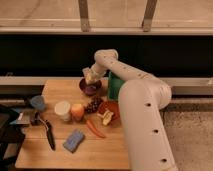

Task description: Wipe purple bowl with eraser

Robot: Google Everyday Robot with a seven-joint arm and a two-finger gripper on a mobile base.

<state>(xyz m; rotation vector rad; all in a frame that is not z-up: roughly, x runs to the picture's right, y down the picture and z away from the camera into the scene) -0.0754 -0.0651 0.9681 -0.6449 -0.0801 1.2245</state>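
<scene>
The purple bowl [91, 89] stands at the back of the wooden table [60, 155], a small round dull purple bowl. My gripper [90, 77] hangs tilted over it, its tip at the bowl's rim and reaching into the opening. It is shut on the eraser [89, 78], a small pale grey-tan block at its tip, which touches the inside of the bowl. The arm [135, 95] reaches in from the right and hides the table's right side.
An orange-red bowl [108, 113] holding pale food sits in front of the purple bowl. Dark grapes [93, 105], an orange fruit [77, 111], a white cup [62, 110], a blue sponge pad [74, 140], a red-orange carrot [95, 129], a black tool [47, 134] and a blue cup [37, 102] lie around. A green object [114, 88] stands behind the arm.
</scene>
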